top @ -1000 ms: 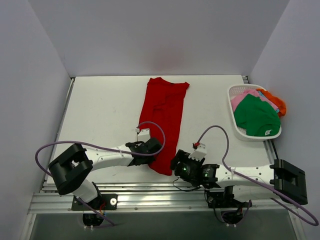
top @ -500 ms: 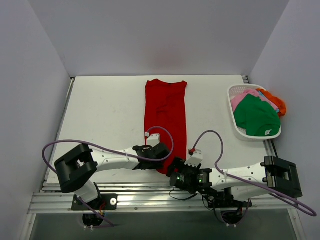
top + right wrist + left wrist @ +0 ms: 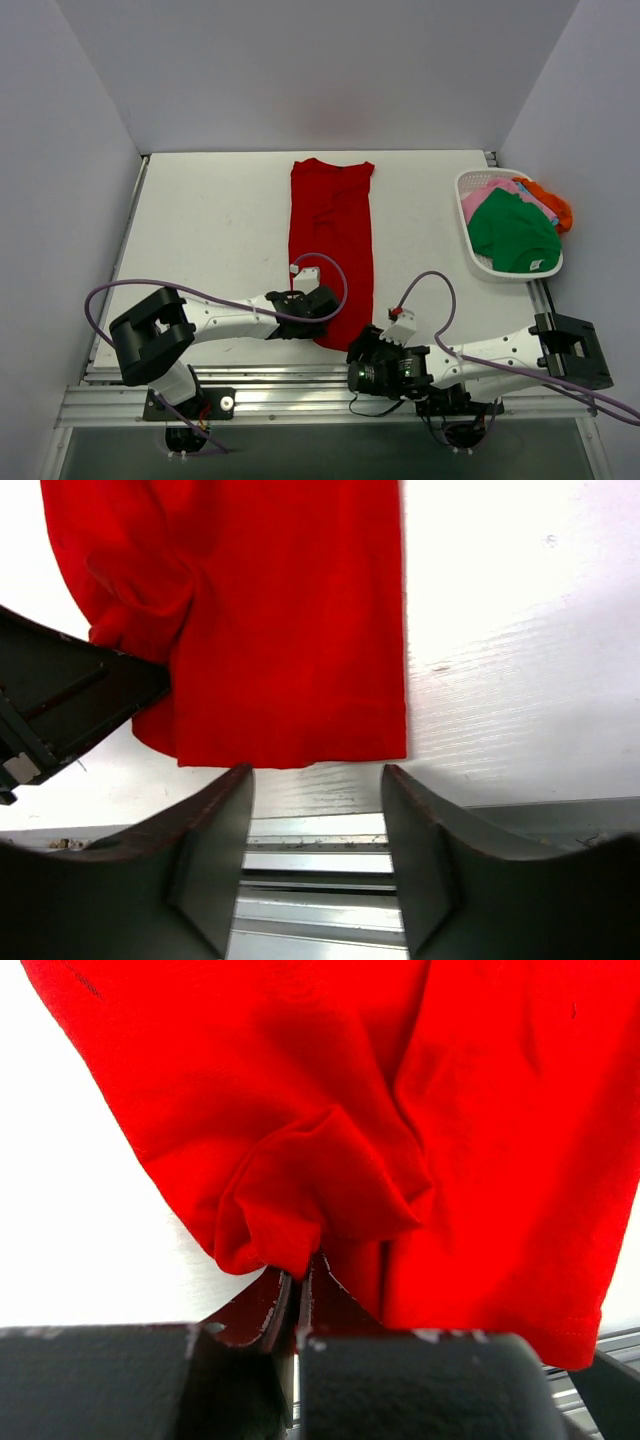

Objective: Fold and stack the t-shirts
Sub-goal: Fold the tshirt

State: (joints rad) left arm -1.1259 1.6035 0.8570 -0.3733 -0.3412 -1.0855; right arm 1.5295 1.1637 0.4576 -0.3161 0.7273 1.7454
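Note:
A bright red t-shirt (image 3: 331, 235) lies as a long narrow strip down the middle of the table, collar end far, hem near. My left gripper (image 3: 318, 308) is shut on a bunched fold of the red shirt (image 3: 300, 1190) at its near left edge. My right gripper (image 3: 368, 352) is open and empty, just off the shirt's near hem (image 3: 290, 750), over the table's front rail. Green (image 3: 513, 232), pink (image 3: 484, 195) and orange (image 3: 551, 202) t-shirts lie in the basket at the right.
A white slatted basket (image 3: 468, 240) stands at the right edge of the table. Metal rails (image 3: 320, 880) run along the near edge under my right gripper. Grey walls close in the left, far and right sides.
The shirt went from slanted to straight. My left gripper shifted right with the cloth. My right gripper pulled back toward the near edge, off the hem.

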